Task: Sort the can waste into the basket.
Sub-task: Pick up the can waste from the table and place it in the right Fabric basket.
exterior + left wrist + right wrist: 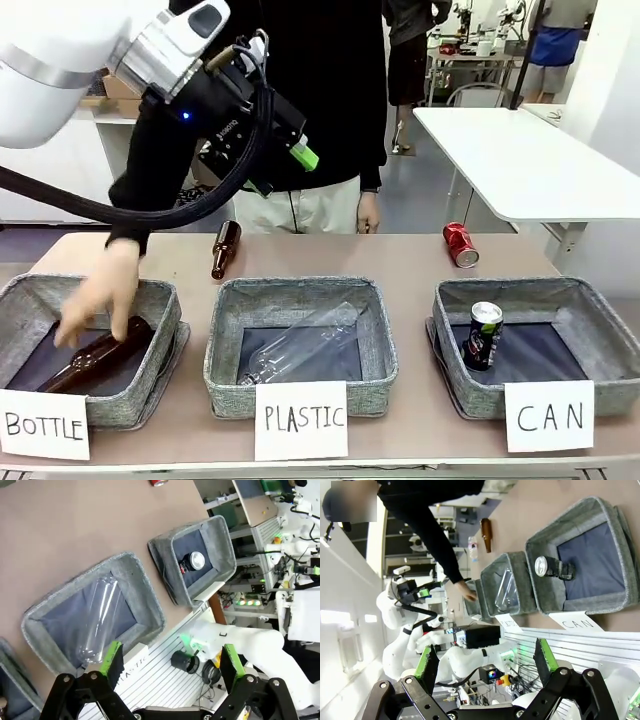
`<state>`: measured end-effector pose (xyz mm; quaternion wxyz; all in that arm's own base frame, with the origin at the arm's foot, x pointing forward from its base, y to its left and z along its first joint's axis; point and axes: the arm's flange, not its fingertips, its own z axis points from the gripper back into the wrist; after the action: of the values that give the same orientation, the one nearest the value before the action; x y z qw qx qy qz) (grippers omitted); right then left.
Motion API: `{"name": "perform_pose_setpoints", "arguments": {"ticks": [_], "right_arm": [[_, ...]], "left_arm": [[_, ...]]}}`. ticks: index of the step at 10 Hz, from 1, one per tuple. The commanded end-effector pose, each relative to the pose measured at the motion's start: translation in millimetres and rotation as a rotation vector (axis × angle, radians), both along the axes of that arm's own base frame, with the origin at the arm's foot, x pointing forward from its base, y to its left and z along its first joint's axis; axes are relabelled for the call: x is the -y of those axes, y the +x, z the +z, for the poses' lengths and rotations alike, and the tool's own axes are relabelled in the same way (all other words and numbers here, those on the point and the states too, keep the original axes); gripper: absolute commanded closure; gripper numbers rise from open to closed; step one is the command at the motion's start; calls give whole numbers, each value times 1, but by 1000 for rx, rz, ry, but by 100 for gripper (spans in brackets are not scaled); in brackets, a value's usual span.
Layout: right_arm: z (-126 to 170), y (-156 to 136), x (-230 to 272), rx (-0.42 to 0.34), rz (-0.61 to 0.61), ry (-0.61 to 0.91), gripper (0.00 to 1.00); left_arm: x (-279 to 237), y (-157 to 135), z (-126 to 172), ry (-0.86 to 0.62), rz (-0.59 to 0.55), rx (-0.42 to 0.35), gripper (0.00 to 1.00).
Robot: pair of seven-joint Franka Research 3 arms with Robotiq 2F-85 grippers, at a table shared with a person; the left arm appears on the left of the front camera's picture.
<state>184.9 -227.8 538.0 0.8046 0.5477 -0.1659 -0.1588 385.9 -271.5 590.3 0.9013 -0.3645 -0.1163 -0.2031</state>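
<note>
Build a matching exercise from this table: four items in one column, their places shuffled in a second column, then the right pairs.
Items
1. black metal drink can
2. red metal drink can
3. clear plastic bottle
4. brown glass bottle under the person's hand

Places
A. lying on the table, beyond the baskets
B. in the grey felt basket marked BOTTLE
C. upright in the grey felt basket marked CAN
D. in the grey felt basket marked PLASTIC

Pairs: 1-C, 2-A, 3-D, 4-B

Left pincer (pixel 170 655), right pincer (pixel 485 652): both agape, empty.
</note>
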Motion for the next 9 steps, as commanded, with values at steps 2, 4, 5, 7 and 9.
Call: {"name": "perform_pose_setpoints", "arguments": {"ticks": [2,4,5,7,9], "right_arm": [[2,-1,2,4,-5,-5,0],[2,-1,2,4,-5,-5,0],[2,-1,2,4,-5,-5,0],[2,-1,2,4,-5,-5,0],[2,-1,2,4,-5,-5,0]], "left_arm": [[0,0,0,0,0,0,0],[1,0,-1,2,-2,-2,0],[1,0,-1,2,-2,-2,0],[1,0,-1,2,-2,-2,0],[1,0,-1,2,-2,-2,0]]}}
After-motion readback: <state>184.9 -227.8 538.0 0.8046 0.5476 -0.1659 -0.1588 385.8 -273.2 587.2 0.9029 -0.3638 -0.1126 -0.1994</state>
